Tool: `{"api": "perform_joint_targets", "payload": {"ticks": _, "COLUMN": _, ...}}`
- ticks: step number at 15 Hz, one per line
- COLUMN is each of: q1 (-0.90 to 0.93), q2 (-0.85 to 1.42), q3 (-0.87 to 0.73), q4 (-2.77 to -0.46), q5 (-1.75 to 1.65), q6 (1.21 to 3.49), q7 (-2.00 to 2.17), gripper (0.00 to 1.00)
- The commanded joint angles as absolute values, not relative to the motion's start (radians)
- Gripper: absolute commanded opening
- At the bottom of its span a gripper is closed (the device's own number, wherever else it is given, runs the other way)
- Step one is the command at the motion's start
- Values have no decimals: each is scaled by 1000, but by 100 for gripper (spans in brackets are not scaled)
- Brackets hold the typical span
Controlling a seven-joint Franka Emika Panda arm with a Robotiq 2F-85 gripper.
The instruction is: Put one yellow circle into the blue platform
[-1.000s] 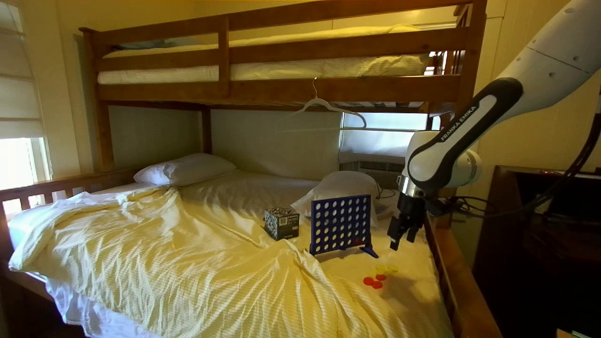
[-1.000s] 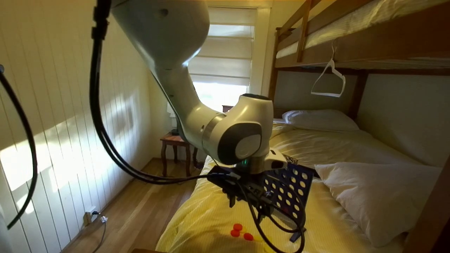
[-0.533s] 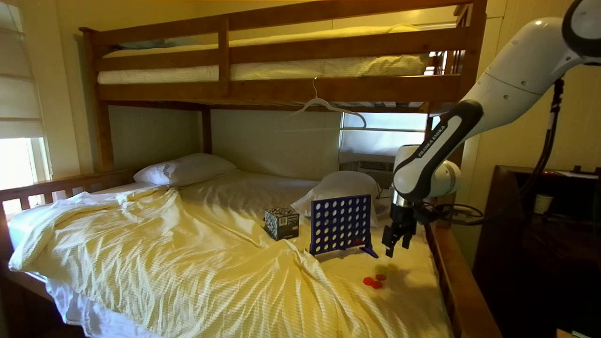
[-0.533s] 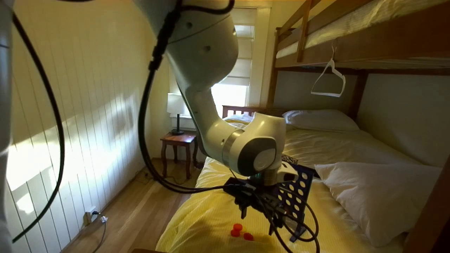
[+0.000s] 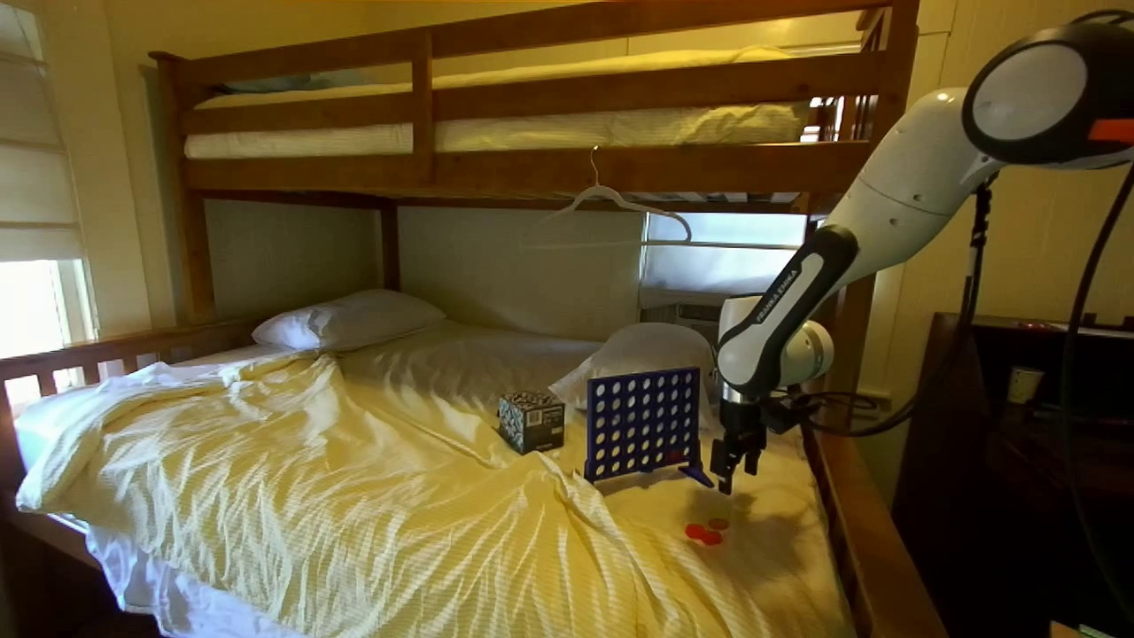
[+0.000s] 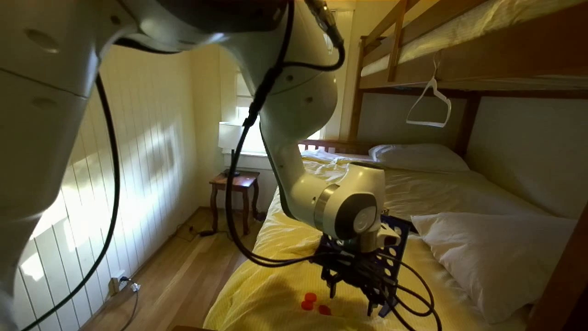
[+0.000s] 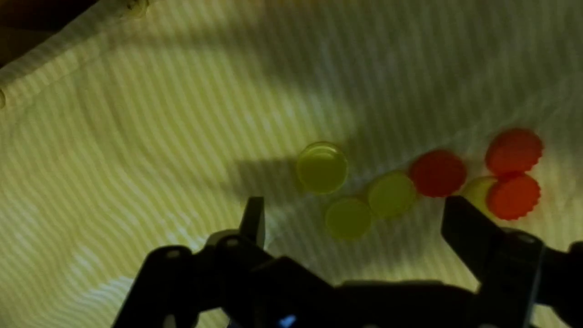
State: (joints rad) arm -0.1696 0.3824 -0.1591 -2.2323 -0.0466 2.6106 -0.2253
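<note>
We've got the gripper [image 7: 354,199] hanging over the striped yellow sheet [image 7: 182,118], its two fingers [image 7: 255,221] spread wide apart. In the wrist view a yellow circle [image 7: 322,167] lies just past the line of the tips, and two more yellow circles [image 7: 391,195] show in the gap, side by side — looks like they're touching. Over by one finger we see a red disc [image 7: 438,173] that seems to touch one of that pair. Further out past the same finger there are two more red discs [image 7: 514,149] overlapping in the view, and one partly covers a fourth yellow circle [image 7: 476,187]. As for the blue platform [image 5: 639,424] — in both exterior views we find it upright on that sheet, near the gripper. A dark patterned box [image 5: 532,422] sits well apart from the gripper, past the platform.
</note>
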Motion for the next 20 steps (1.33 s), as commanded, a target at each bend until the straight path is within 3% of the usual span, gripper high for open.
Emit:
{"api": "perform_joint_targets", "payload": {"ticks": 1, "q1": -172, "q2": 460, "q3": -162, "q4": -2159, "q5": -104, "q6": 2592, "q7": -215, "gripper": 100}}
{"api": "perform_joint_targets", "payload": {"ticks": 12, "q1": -235, "q2": 559, "q3": -85, "q4": -2105, "q5": -52, "q6": 2658, "q7": -265, "gripper": 100}}
{"api": "perform_joint_targets", "payload": {"ticks": 15, "q1": -257, "q2": 565, "q3": -64, "q4": -2105, "q5": -39, "q6": 2679, "q7": -276, "gripper": 92}}
{"api": "perform_joint_targets", "payload": {"ticks": 17, "q1": -269, "q2": 568, "q3": -53, "q4": -2104, "q5": -32, "q6": 2688, "q7": -282, "gripper": 75}}
{"api": "perform_joint_targets", "payload": {"ticks": 20, "q1": -284, "q2": 566, "q3": -37, "q4": -2104, "q5": -20, "q6": 2701, "q7": -289, "gripper": 68}}
